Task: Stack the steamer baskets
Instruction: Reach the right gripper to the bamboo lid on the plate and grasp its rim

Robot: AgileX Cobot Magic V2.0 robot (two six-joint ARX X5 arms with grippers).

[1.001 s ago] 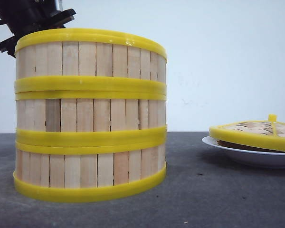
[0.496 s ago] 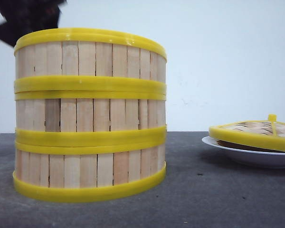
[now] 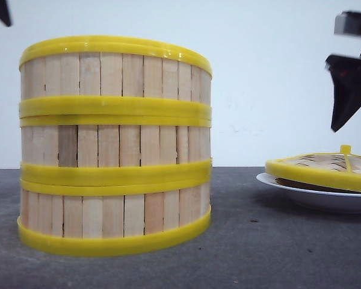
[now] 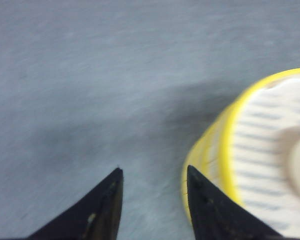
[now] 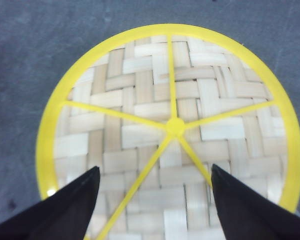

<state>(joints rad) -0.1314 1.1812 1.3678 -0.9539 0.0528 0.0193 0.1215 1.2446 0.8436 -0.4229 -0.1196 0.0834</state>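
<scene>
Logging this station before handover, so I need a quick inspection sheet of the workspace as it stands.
Surface: dark grey table, bare in front.
Job's things: three steamer baskets stacked in one upright column.
Also for the job: woven lid resting tilted on a white plate.
Grippers: left gripper open, empty, beside the stack; right gripper open, above the lid.
Cables: nothing seen.
Surroundings: plain white wall.

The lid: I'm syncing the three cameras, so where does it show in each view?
Front view: lid at the right edge, tilted on the white plate, under the right gripper.
Left wrist view: not in it; only the basket stack.
Right wrist view: fills the frame, below open jaws.
Shared landmark: the lid's yellow knob.
</scene>
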